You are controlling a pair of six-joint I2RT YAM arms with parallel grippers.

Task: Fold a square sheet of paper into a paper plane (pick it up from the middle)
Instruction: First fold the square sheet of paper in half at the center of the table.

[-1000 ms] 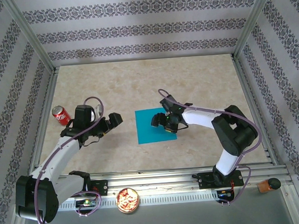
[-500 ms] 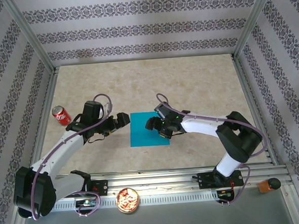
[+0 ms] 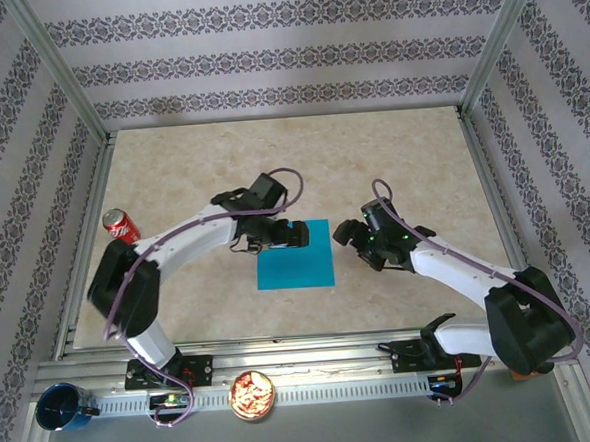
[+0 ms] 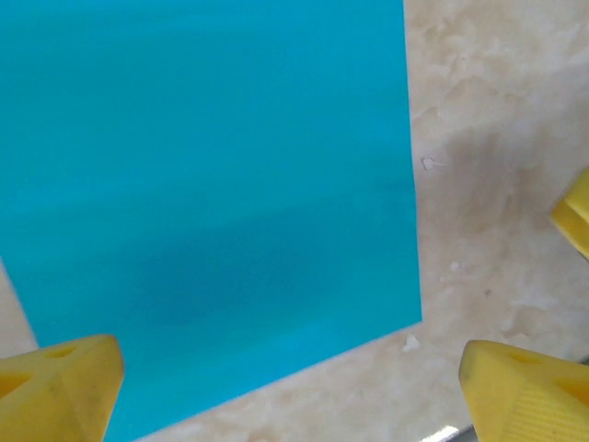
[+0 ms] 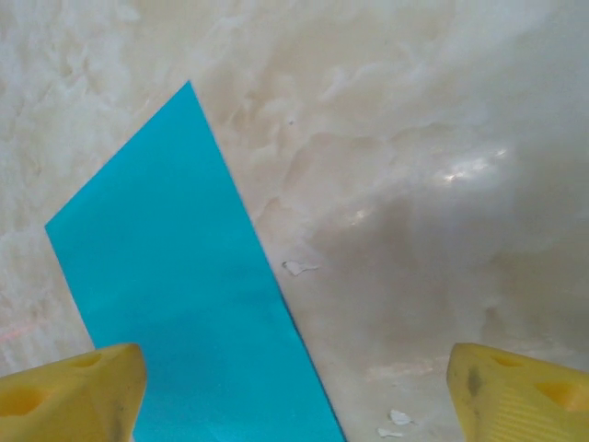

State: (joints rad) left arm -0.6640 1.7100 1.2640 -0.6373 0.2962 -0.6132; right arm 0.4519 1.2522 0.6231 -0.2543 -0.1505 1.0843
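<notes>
The square sheet of paper (image 3: 298, 264) lies flat and unfolded on the marble table, bright turquoise. My left gripper (image 3: 296, 234) hovers over its far-left part, jaws wide apart with nothing between them. In the left wrist view the paper (image 4: 202, 184) spreads under the gripper (image 4: 290, 396), with one yellow fingertip (image 4: 55, 387) over the sheet and the other over bare table. My right gripper (image 3: 347, 234) stands open just beyond the sheet's right edge. In the right wrist view the paper (image 5: 184, 304) runs under that gripper (image 5: 294, 396) on its left side.
A red soda can (image 3: 121, 228) stands at the table's left edge. On the near rail sit a dark blue cup (image 3: 64, 407), a bowl of snacks (image 3: 253, 394) and a brown object (image 3: 529, 365). Small white flecks (image 5: 299, 268) dot the table. Metal frame rails border the table.
The left arm swung right from beside the can to over the paper. The right gripper drew back off the sheet to its right edge. The paper slid slightly left.
</notes>
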